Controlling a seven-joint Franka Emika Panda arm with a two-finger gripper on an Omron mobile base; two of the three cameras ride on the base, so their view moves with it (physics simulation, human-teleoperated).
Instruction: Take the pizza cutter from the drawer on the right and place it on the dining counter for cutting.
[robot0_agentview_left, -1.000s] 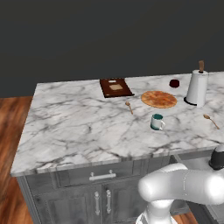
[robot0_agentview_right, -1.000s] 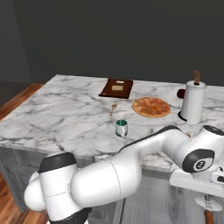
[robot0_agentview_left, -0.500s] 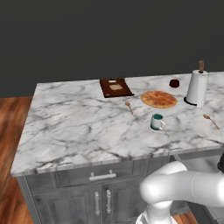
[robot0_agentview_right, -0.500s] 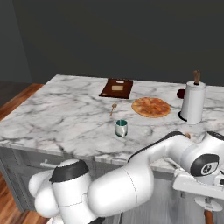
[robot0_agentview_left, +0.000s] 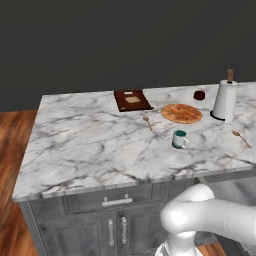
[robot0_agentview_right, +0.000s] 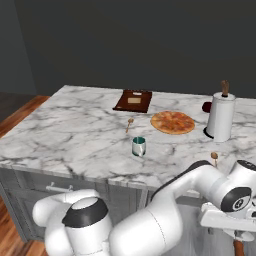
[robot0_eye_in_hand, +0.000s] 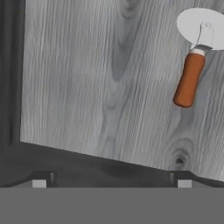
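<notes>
Step in hand: the reach into the open wide shallow drawer with pale grey wood-grain floor (robot0_eye_in_hand: 100, 78), ahead of any grasp.

Hand view: the pizza cutter with orange handle and round silver wheel (robot0_eye_in_hand: 192, 65) lies flat on the drawer floor, well off toward the upper right, wheel end away from the camera. The drawer's dark grey wall runs along the left and lower edges.

The tool (robot0_eye_in_hand: 111, 181) hangs over the drawer, its two dark tips spread wide with only the drawer's dark grey wall between them, gripping nothing.

The white marble grey-veined bench (robot0_agentview_left: 90, 140) carries a round pizza (robot0_agentview_left: 181, 113), green mug (robot0_agentview_left: 178, 139), white paper-towel roll (robot0_agentview_left: 225, 100) and dark brown board (robot0_agentview_left: 132, 99).

Next move, as judged: shift the tool across to centre over the orange handle, turn to straddle it, descend, close, then lift out toward bare marble near the pizza.
</notes>
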